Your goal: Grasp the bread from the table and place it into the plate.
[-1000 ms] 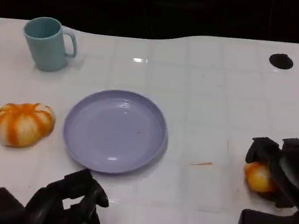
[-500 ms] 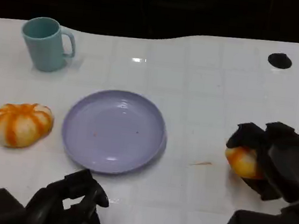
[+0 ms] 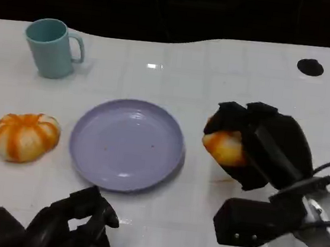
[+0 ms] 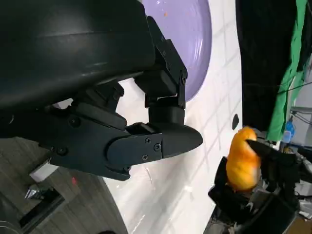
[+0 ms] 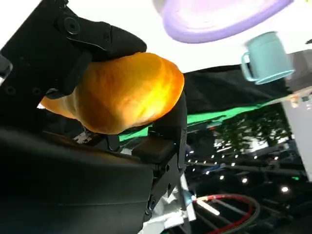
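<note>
- Got the bread (image 3: 225, 147) wrapped up in my right hand (image 3: 256, 147), fingers closed around it, and it looks lifted clear of the worktop (image 3: 230, 77).
- The thing that matters now: the plate (image 3: 127, 145) sits off to the left of that hand, near but not under it. The bread is just beside the plate's right rim, so I reckon the move is mostly a sideways carry toward the middle, then down.
- Right wrist view shows the bread (image 5: 119, 92) snug between the fingers, with the plate (image 5: 219, 19) ahead of the fingertips.
- Left hand (image 3: 70, 226) is parked low at the near edge, fingers curled in on nothing, so it's out of this one.
- There's a second striped bun (image 3: 25, 136) left of the plate and a teal mug (image 3: 51, 48) further back, both well clear of my path.
</note>
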